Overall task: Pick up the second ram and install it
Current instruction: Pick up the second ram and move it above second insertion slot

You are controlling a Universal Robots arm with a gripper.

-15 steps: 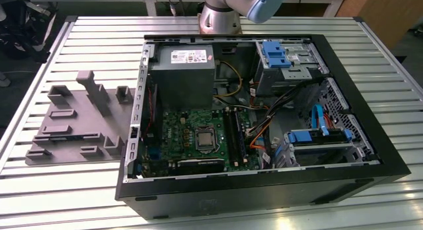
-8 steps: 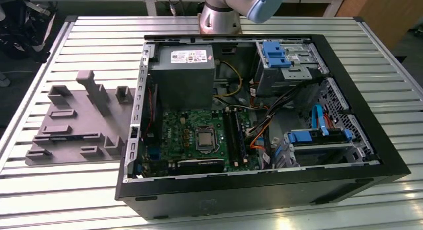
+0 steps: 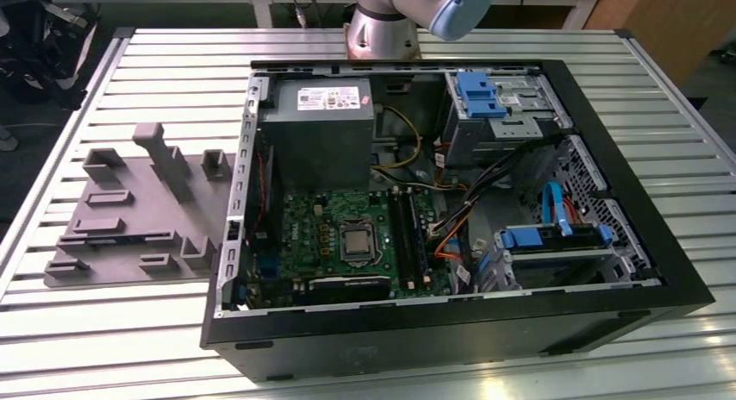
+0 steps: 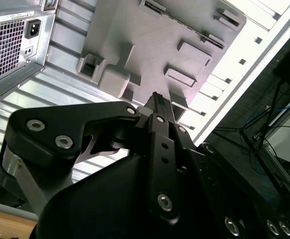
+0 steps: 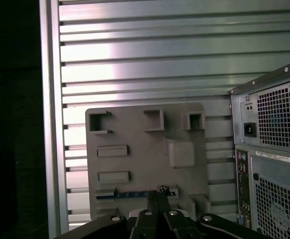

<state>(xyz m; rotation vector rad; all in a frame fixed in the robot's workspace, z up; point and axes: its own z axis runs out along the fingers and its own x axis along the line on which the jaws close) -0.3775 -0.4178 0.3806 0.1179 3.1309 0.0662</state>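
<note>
Pincer [image 5: 158,198] tips look pressed together to me in the first wrist view. In the second wrist view the pincer [image 4: 157,101] again shows as one narrow dark point, with nothing I can make out between the fingers. It hangs above the grey holder block [image 5: 145,149], which lies flat on the slatted metal table [image 5: 135,55].

The second ram [image 5: 127,195] sits in a slot along one side of that block, a thin blue-green strip. The pincer tips are high above the block, away from the strip.

In the exterior view, the holder block [image 3: 138,219] lies at the exterior view's left of the open computer case [image 3: 460,340], just beside its wall. Inside the case I see the green motherboard [image 3: 299,236] with long black slots [image 3: 402,232] beside the processor socket [image 3: 354,242]. Blue drive brackets [image 3: 477,94] sit toward the exterior view's right. The arm's base [image 3: 385,25] stands at the table's far edge.
</note>
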